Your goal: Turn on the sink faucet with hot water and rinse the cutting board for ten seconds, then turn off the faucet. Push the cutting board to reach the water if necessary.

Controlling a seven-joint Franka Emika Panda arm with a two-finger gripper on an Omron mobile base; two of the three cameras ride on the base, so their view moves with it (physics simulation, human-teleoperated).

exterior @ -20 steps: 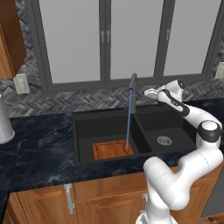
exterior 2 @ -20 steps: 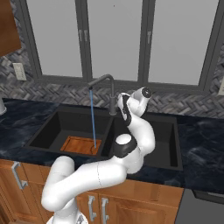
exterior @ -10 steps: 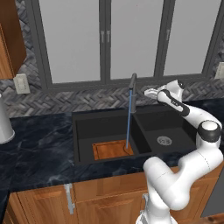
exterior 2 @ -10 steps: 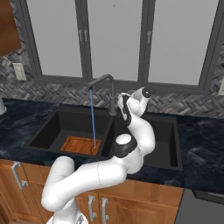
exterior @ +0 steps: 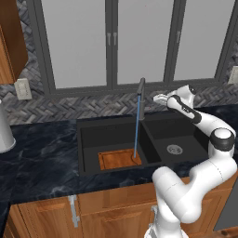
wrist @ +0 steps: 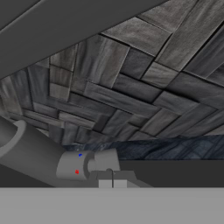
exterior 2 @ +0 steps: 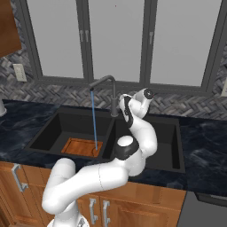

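— What does the arm (exterior: 204, 153) look like?
— Glossy white, in fat rounded segments, with dark grey bands and caps at the joints.
— And the end of it?
— A white hand (exterior 2: 133, 103) with a round dark cap; the pincer (wrist: 112, 183) shows two small grey finger tips, pressed together.

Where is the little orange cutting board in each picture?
Left base view: the cutting board lies in the big basin of the sink, low and middle, by the front wall.
Right base view: the cutting board lies lower left, in the same basin.
Hand view: I see the faucet's lever up close and the tiled wall there, not the board.
Shared landmark: the blue water lands on the board's right end in both base views.
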